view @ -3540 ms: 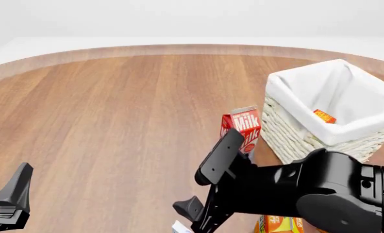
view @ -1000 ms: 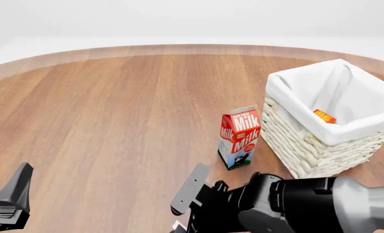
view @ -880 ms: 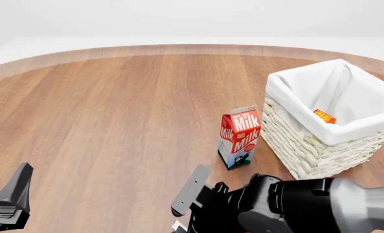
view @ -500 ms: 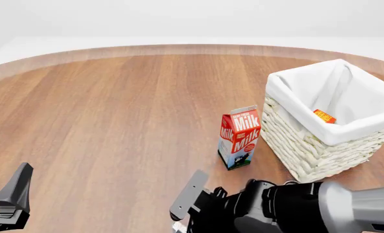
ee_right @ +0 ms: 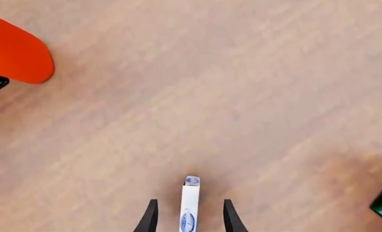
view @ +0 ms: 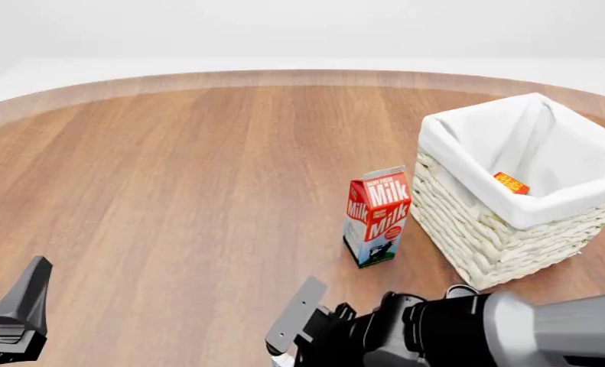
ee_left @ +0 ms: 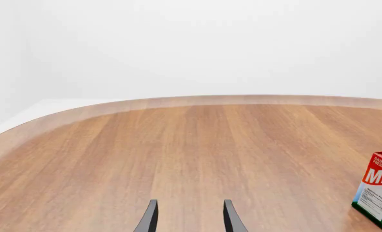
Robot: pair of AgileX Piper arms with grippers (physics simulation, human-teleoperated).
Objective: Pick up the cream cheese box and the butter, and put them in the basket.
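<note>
— So, what did the left wrist view show?

— The left pincer [ee_left: 190,220] stood open with nothing between its two dark fingertips, over bare wooden tabletop [ee_left: 177,145]. A red-and-white milk carton [ee_left: 379,194] stood upright at the edge of that picture, well apart from the pincer.

— And the front view?

— The left pincer [view: 17,313] sat at the near left corner of the tabletop [view: 180,168], away from everything else. The milk carton [view: 377,216] stood just beside the left wall of the basket [view: 486,229], which sat to the right. Inside the basket, a small patch of red and orange, the butter [view: 510,183], lay against the white cloth lining. The right arm filled the near edge at centre-right, with one finger of the right pincer [view: 287,336] reaching up from it; its tips ran off the bottom edge, so that view alone did not settle its state.

— Did the right wrist view settle it?

— Yes. The right pincer [ee_right: 190,220] was open, pointing down at the tabletop, and the cream cheese box [ee_right: 189,205] stood on edge between its two fingertips, a narrow white shape with a blue mark. Whether the fingers touched it I could not tell. An orange rounded shape [ee_right: 13,50] sat far off at one corner.
</note>
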